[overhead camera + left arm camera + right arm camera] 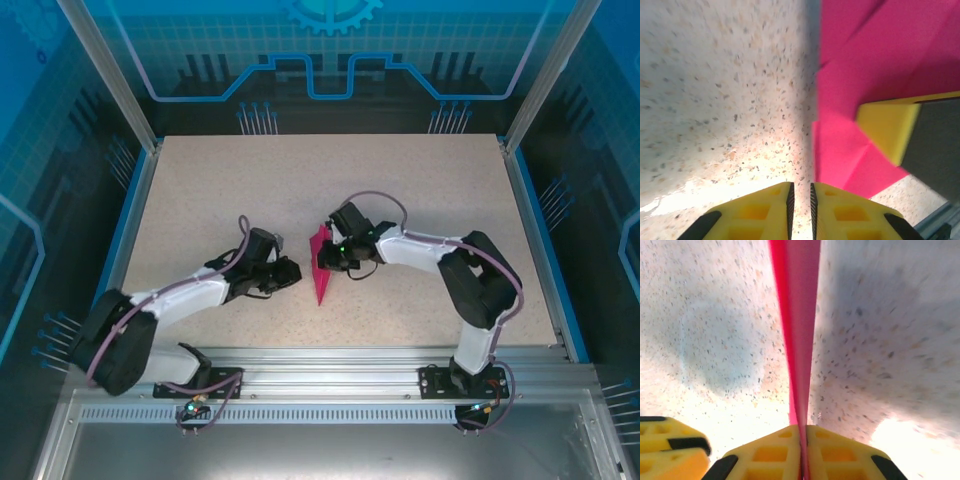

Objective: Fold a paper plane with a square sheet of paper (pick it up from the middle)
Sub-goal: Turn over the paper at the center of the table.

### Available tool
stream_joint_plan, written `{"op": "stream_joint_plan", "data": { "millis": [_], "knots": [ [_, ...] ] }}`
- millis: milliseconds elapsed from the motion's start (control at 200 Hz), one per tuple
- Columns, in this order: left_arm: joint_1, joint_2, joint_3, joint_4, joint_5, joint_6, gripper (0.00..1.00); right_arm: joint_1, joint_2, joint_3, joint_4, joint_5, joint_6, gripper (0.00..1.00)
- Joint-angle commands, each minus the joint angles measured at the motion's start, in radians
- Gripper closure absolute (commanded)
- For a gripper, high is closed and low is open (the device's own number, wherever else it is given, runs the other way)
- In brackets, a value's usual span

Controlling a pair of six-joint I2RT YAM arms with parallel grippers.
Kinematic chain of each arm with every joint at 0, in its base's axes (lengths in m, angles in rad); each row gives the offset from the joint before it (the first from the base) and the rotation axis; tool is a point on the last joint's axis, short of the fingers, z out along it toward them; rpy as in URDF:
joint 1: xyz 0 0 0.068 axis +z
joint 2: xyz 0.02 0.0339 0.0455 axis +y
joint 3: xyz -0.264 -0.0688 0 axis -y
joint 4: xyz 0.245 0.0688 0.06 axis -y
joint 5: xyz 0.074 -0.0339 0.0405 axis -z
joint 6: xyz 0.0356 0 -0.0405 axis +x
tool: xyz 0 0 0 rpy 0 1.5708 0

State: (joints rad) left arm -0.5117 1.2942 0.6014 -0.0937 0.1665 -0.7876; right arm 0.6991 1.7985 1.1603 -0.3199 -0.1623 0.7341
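Note:
The magenta-pink paper [320,268] is folded into a narrow pointed dart, its sharp tip toward the near edge, and it is held up off the table in my right gripper. My right gripper [330,256] is shut on it. In the right wrist view the paper [798,315] runs as a thin upright strip straight out from the pressed jaws of the right gripper [803,432]. My left gripper [295,270] sits just left of the paper, apart from it. In the left wrist view the left gripper [800,192] is shut to a thin slit with nothing in it, and the creased paper [865,75] lies to its right.
The speckled beige table [220,190] is bounded by blue rails [128,215] and a metal frame at the near edge. A yellow finger of the right gripper [887,130] shows against the paper. The left gripper's fingers [670,455] show low in the right wrist view.

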Motion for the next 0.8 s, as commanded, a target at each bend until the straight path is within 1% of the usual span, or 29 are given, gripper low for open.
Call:
{"op": "stream_joint_plan", "data": {
  "millis": [0,75,135,185,245,325,430,545,630,795],
  "knots": [
    [0.014,-0.109,-0.027,-0.094,-0.153,-0.014,0.77,0.064,-0.051,0.159,-0.445,0.364,-0.164,0.90],
    [0.016,-0.174,-0.040,-0.148,-0.229,-0.024,0.75,0.106,0.004,0.267,-0.660,0.584,-0.172,0.89],
    [0.019,-0.217,-0.051,-0.194,-0.290,-0.045,0.74,0.142,0.067,0.355,-0.803,0.726,-0.150,0.89],
    [0.022,-0.252,-0.064,-0.218,-0.331,-0.064,0.74,0.170,0.123,0.408,-0.883,0.801,-0.123,0.89],
    [0.023,-0.293,-0.077,-0.261,-0.392,-0.101,0.72,0.200,0.179,0.450,-0.933,0.846,-0.089,0.88],
    [0.027,-0.345,-0.090,-0.324,-0.460,-0.148,0.69,0.240,0.247,0.496,-0.951,0.848,-0.064,0.87],
    [0.034,-0.412,-0.105,-0.392,-0.525,-0.188,0.61,0.295,0.347,0.581,-0.976,0.837,-0.036,0.85],
    [0.035,-0.480,-0.117,-0.448,-0.573,-0.214,0.55,0.349,0.452,0.687,-1.006,0.801,-0.016,0.84],
    [0.036,-0.520,-0.124,-0.465,-0.589,-0.213,0.53,0.376,0.503,0.750,-0.999,0.743,-0.011,0.81],
    [0.038,-0.548,-0.129,-0.479,-0.588,-0.210,0.51,0.410,0.523,0.805,-0.926,0.596,-0.047,0.66]
  ]
}}
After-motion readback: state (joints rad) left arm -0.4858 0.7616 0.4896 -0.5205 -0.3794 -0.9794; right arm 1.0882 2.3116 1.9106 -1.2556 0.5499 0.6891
